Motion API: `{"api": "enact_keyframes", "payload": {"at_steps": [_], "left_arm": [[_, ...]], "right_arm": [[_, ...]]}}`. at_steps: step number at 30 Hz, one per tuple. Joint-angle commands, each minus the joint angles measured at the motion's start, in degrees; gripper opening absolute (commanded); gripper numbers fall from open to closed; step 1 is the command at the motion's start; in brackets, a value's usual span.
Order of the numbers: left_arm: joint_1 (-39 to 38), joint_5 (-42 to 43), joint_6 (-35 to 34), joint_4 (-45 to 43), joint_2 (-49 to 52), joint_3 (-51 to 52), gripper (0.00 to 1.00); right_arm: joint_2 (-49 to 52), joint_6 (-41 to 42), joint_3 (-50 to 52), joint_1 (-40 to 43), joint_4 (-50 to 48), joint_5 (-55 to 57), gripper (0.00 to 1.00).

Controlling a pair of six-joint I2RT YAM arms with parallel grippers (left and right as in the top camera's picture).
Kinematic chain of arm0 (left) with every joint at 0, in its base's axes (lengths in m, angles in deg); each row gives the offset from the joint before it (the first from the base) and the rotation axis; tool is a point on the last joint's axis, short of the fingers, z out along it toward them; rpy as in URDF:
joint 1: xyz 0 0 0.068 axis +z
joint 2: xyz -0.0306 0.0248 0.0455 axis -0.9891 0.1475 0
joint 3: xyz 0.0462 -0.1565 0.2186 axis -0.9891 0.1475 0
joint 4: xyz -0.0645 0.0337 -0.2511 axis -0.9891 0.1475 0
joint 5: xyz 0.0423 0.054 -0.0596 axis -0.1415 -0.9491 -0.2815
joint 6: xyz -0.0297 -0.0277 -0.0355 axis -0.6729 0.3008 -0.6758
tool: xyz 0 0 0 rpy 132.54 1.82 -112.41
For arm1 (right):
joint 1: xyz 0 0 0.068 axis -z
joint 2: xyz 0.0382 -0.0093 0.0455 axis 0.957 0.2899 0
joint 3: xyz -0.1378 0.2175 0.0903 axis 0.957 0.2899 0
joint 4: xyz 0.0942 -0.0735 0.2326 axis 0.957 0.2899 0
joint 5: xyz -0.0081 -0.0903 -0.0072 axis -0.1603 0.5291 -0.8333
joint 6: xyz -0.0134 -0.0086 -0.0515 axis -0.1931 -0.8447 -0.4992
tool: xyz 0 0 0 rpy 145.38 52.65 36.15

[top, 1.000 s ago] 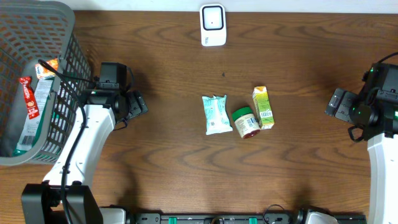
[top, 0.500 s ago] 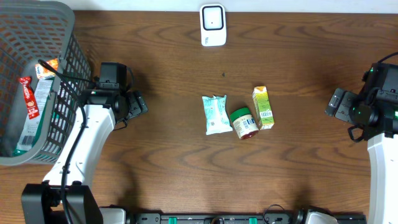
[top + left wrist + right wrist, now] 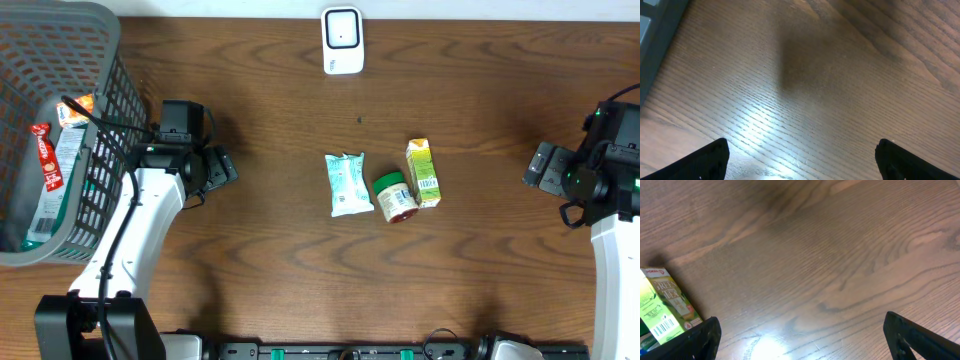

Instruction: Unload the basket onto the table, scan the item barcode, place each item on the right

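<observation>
Left end effector point(image 3: 216, 167) and right end effector point(image 3: 543, 165) spread, empty.
Carton point(image 3: 423, 172) marked "GREEN", barcode point(image 3: 662, 325) showing, lies at bench point(image 3: 300, 280) centre beside jar point(image 3: 394, 196) and pouch point(image 3: 348, 184); scanner point(image 3: 342, 40) at 12 o'clock.

1. A dark brown wood-grain table point(image 3: 480, 100) is filling almost the whole overhead view, its grain running mostly side to side.
2. A narrow pale strip point(image 3: 500, 8) is showing beyond the table's far edge; whether it is wall or floor cannot be told.
3. A black rail with green fittings point(image 3: 340, 351) is running along the table's near edge.
4. Light is reflecting off the wood as a soft white glare point(image 3: 760, 127) in the left wrist view and as a second bright patch point(image 3: 765, 344) in the right wrist view.
</observation>
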Motion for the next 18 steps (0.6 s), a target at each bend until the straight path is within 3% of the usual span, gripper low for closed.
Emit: {"api": "enact_keyframes", "payload": {"at_steps": [1,13,16,17,18], "left_arm": [[0.31,-0.33,-0.11,0.09,0.15,0.50,0.94],[0.31,-0.13,-0.39,-2.56,0.15,0.50,0.94],[0.31,6.93,1.18,-3.41,0.02,0.48,0.98],[0.31,10.84,2.78,-3.87,0.02,0.44,0.89],[0.28,14.32,3.39,-4.04,0.00,0.15,0.72]], "right_arm": [[-0.31,-0.44,-0.35,0.24,0.11,0.37,0.99],[-0.31,-0.44,-0.35,0.24,0.09,0.37,0.99],[-0.31,-0.44,-0.35,0.24,0.09,0.37,0.99],[-0.31,-0.44,-0.35,0.24,0.09,0.37,0.99],[-0.31,-0.44,-0.35,0.24,0.11,0.37,0.99]]}}
